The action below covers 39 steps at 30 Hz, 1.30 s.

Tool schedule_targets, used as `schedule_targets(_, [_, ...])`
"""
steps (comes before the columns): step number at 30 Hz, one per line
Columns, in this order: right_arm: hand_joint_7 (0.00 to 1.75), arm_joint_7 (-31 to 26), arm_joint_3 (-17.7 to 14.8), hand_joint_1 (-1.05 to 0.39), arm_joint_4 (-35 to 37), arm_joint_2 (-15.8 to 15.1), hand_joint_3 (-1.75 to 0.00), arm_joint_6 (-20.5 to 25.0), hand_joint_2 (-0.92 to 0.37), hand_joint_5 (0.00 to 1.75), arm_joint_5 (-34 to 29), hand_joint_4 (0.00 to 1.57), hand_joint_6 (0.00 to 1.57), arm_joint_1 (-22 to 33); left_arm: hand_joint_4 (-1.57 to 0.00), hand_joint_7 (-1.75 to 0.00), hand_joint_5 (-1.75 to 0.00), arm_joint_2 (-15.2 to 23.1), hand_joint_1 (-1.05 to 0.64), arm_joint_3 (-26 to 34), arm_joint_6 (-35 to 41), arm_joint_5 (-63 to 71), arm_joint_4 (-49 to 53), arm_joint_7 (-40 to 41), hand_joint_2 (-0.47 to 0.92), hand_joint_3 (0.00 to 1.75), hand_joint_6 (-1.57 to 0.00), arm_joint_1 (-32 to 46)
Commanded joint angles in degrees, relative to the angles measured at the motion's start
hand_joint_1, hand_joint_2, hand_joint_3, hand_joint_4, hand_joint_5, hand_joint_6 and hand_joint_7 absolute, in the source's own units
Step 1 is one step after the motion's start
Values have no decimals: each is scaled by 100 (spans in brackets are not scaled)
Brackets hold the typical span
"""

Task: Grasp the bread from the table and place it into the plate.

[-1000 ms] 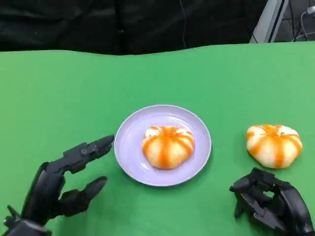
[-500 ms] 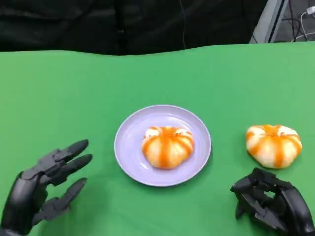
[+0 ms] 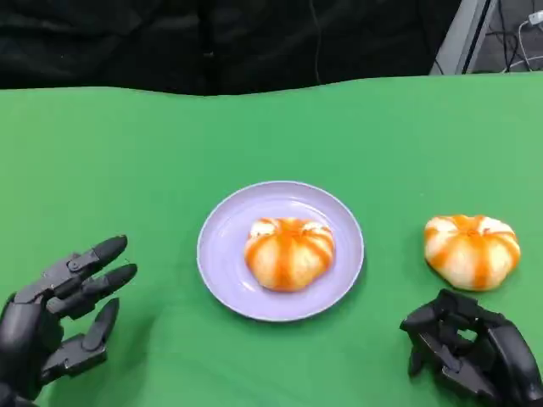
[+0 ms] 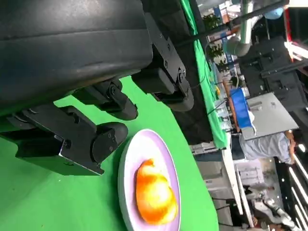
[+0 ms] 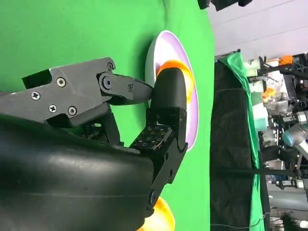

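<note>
An orange-striped bread (image 3: 288, 252) lies in the lilac plate (image 3: 226, 229) at the table's middle; the left wrist view shows this bread (image 4: 154, 195) in the plate (image 4: 139, 149) too. A second bread (image 3: 473, 249) sits on the green cloth to the right, its edge (image 5: 161, 217) showing in the right wrist view. My left hand (image 3: 55, 318) is at the lower left, fingers spread, holding nothing, well clear of the plate. My right hand (image 3: 468, 350) rests near the front edge just below the second bread, fingers curled in on nothing.
The green table (image 3: 127, 161) stretches on all sides of the plate. A black backdrop (image 3: 212, 42) runs along the far edge. A person (image 4: 269, 144) stands far off in the left wrist view.
My left hand has drawn back from the plate's left rim toward the lower left corner. The right hand and both breads have stayed put.
</note>
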Motion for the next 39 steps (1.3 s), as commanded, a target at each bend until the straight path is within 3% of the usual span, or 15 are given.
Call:
schedule_targets(1, [104, -2, -52, -26, 8, -113, -43, 31, -89, 174, 76, 67, 83, -35, -80, -2, -2, 11, 19, 117, -31, 181, 152, 189, 72, 89, -73, -75])
schedule_targets(5, [105, 12, -58, -25, 21, -115, -43, 18, -89, 175, 76, 68, 82, -38, -83, -2, -2, 8, 19, 147, -45, 379, 185, 410, 72, 89, -76, -81])
schedule_targets(8, [105, 38, -63, -26, 44, -120, -43, -4, -89, 175, 77, 69, 82, -45, -89, -4, -2, 49, 18, 132, -87, 765, 235, 904, 76, 81, -88, -87])
schedule_targets(10, [105, 89, -78, -26, 47, -116, -43, 26, -89, 175, 113, 69, 82, -50, -107, -6, -6, 66, 19, 127, -98, 947, 267, 1150, 74, 81, -108, -103])
schedule_targets(12, [105, 88, -85, -26, 45, -113, -43, 37, -89, 175, 109, 69, 82, -50, -127, -7, -10, 42, 17, 150, -85, 937, 295, 1180, 65, 97, -125, -125])
schedule_targets(14, [105, 65, -86, -27, 39, -110, -42, 41, -89, 175, 93, 69, 82, -46, -143, -9, -18, 11, 16, 166, -92, 924, 319, 1226, 54, 113, -140, -142])
schedule_targets(16, [106, 66, -89, -26, 43, -110, -42, 18, -89, 175, 86, 69, 82, -48, -137, -21, -60, 4, 13, 160, -123, 992, 337, 1356, 46, 124, -150, -148])
schedule_targets(17, [106, 66, -90, -26, 53, -116, -42, 0, -89, 175, 78, 68, 82, -53, -130, -31, -81, 7, 13, 148, -128, 1048, 328, 1446, 45, 126, -149, -142])
schedule_targets(18, [106, 64, -90, -27, 58, -120, -41, -11, -89, 175, 72, 68, 82, -56, -122, -57, -103, 10, 11, 135, -129, 1092, 312, 1513, 44, 129, -138, -133])
schedule_targets(21, [105, 67, -93, -27, 69, -124, -41, 2, -90, 175, 71, 68, 82, -64, -115, -89, -123, 14, 10, 112, -127, 1177, 288, 1625, 43, 132, -123, -123])
schedule_targets(27, [104, 66, -95, -27, 54, -109, -40, 21, -90, 175, 82, 67, 83, -57, -111, -95, -133, 29, 10, 52, -103, 1350, 272, 1813, 42, 134, -120, -98])
schedule_targets(39, [104, 16, -81, -26, 51, -108, -41, 0, -90, 175, 55, 68, 83, -45, -111, -96, -136, 29, 8, 14, -109, 1473, 254, 1915, 41, 137, -120, -85])
